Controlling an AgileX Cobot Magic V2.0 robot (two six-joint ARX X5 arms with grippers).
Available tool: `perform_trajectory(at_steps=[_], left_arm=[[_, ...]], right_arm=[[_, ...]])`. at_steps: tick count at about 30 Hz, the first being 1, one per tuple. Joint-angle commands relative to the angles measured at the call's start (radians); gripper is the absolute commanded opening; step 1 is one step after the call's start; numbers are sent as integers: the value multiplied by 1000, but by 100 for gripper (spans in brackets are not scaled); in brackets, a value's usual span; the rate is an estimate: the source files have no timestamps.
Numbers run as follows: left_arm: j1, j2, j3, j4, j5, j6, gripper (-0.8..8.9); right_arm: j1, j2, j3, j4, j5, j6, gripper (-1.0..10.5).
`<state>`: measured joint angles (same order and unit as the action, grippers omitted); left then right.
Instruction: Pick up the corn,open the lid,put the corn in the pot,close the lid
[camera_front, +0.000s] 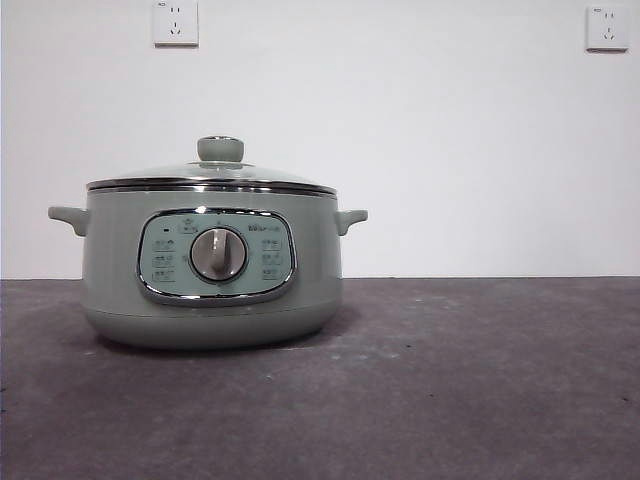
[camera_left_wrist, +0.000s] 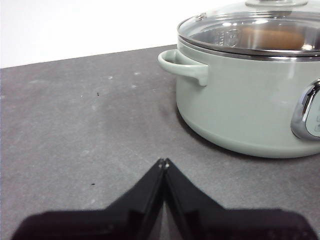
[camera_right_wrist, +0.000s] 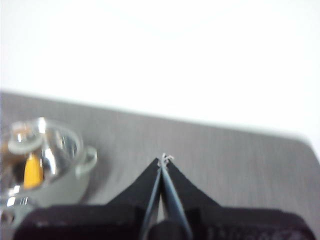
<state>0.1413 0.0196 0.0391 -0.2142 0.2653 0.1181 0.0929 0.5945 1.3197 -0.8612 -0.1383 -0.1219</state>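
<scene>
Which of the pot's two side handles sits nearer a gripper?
The handle facing the left gripper, large in its wrist view; the opposite handle has no gripper close.

— Can any writing be read?
— Small markings and icons are seen on the control panel (camera_front: 216, 256) of the pot (camera_front: 120, 270), around the silver dial (camera_front: 218, 254), but they are too small to be made out.
— And on the wall sockets (camera_front: 175, 22)?
— Tiny marks only; nothing legible.
</scene>
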Motion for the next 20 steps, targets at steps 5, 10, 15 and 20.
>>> perform_trajectory(at_steps=[5, 10, 15, 20], left_arm=[[3, 0, -13, 8, 3, -11, -2], [3, 0, -13, 8, 3, -11, -2], [3, 0, -13, 8, 3, -11, -2], [3, 0, -13, 8, 3, -11, -2]], right_arm=[[-87, -200, -462, 393, -45, -38, 1], [-89, -323, -750, 571, 50, -28, 1], [-88, -439, -987, 718, 86, 41, 1], [-88, -530, -1150, 780, 94, 97, 1]])
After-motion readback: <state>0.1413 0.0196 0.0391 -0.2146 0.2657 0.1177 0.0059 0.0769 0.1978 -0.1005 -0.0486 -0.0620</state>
